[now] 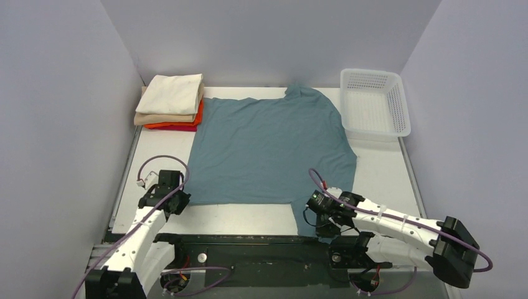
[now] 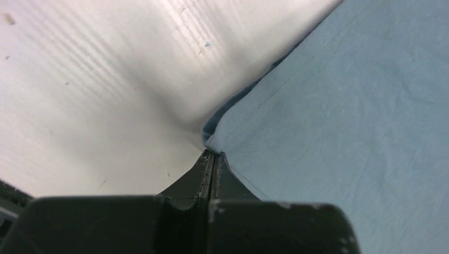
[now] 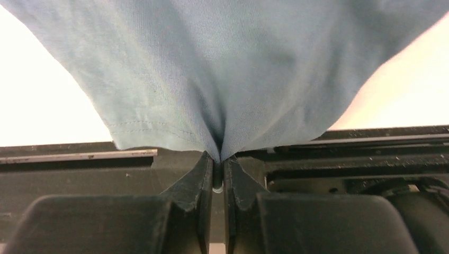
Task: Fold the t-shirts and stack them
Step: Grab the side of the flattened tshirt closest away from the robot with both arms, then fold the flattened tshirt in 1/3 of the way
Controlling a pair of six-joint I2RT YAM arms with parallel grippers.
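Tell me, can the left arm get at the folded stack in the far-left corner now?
Probably not yet: the left gripper is shut on the teal shirt, though only bare table lies before the folded stack.

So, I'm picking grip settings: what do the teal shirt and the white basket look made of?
The teal shirt looks like soft matte knit fabric, likely cotton jersey: fine knit texture, a stitched hem, and it gathers into soft folds. The white basket is probably rigid plastic with a slight sheen: moulded perforated walls.
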